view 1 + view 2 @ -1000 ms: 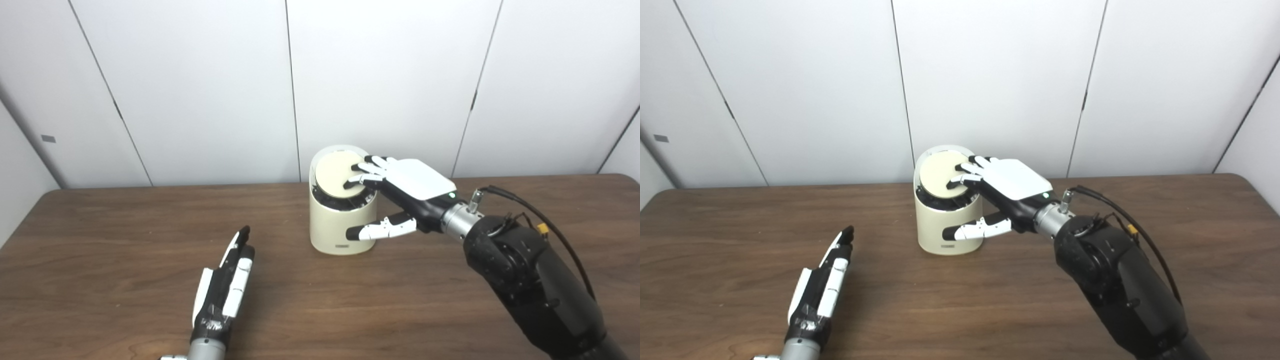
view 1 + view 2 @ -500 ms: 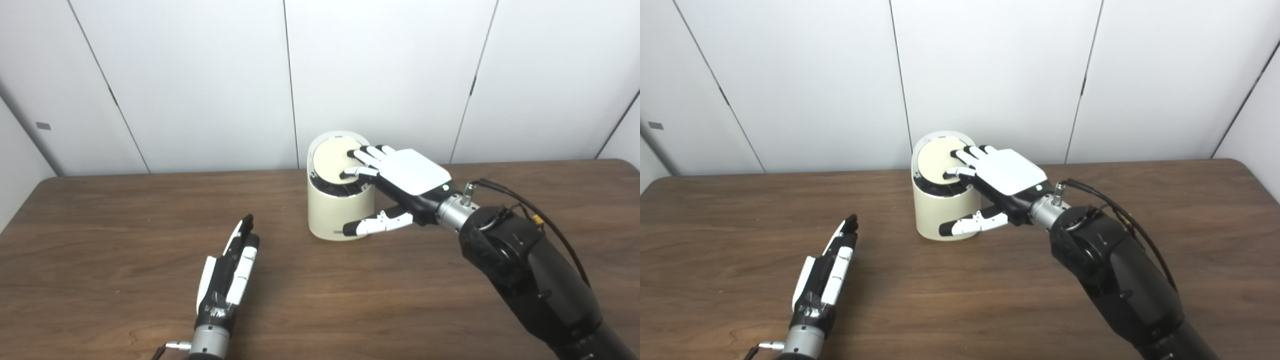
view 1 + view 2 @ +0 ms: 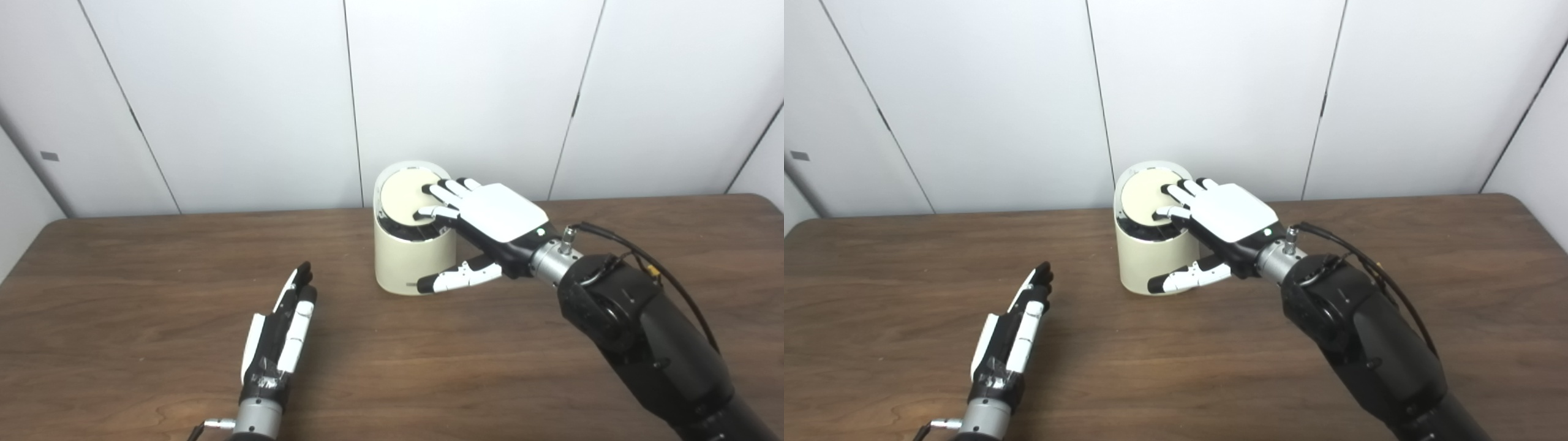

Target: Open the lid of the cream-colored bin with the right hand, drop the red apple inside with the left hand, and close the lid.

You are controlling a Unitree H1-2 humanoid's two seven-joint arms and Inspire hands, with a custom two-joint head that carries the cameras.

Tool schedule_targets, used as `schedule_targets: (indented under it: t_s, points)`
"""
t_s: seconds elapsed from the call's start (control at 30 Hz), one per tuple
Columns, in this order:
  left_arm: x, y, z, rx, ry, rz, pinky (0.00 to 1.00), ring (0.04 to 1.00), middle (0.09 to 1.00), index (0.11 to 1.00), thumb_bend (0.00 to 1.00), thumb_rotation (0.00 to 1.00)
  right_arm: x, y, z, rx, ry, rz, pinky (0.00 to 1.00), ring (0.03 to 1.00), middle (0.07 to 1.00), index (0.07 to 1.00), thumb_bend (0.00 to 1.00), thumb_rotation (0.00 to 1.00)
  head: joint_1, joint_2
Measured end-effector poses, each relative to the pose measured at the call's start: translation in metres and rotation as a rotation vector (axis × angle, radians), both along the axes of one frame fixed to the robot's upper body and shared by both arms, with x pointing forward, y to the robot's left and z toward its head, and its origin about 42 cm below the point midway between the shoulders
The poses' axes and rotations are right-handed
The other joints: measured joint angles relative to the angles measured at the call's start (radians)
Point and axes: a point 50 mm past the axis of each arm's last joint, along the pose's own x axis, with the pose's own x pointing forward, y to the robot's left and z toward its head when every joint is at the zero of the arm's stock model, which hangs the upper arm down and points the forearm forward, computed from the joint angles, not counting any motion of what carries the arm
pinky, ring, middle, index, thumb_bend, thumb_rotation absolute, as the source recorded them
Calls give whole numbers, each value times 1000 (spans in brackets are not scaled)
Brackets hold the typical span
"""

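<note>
Nearest, the left hand (image 3: 278, 343) is held on its side above the table (image 3: 122, 306), fingers straight, holding nothing. Farther back, the right hand (image 3: 484, 214) spreads empty over the lid (image 3: 401, 199) of the cream-colored bin (image 3: 413, 257). No apple shows, perhaps already inside. Off-centre pressure could tip the bin.

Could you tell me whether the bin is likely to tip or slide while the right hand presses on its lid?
The bin looks taller than wide, and the table seems smooth, so it may slide or tip. The right hand presses the lid off-centre, which probably adds tilt, and its thumb, held clear of the side, does not steady it.
</note>
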Motion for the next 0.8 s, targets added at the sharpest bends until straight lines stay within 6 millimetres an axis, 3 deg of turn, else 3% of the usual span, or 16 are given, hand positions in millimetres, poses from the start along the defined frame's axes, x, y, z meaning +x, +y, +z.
schedule_targets:
  t_s: [0.3, 0.6, 0.8]
  points:
    - [-1, 7, 3, 29, -13, 22, 981, 956, 942, 959, 585, 937, -15, -9, 3, 161, 57, -24, 1000, 1000, 1000, 964, 619, 1000, 2, -3]
    - [-1, 7, 3, 29, -13, 19, 980, 956, 944, 955, 578, 924, -18, -23, 19, 273, 14, -78, 1000, 1000, 997, 956, 589, 1000, 0, -9]
    - [-1, 9, 4, 30, -20, 26, 961, 948, 936, 951, 569, 923, -29, -41, 10, 364, 44, -132, 1000, 1000, 1000, 958, 541, 1000, 5, -12]
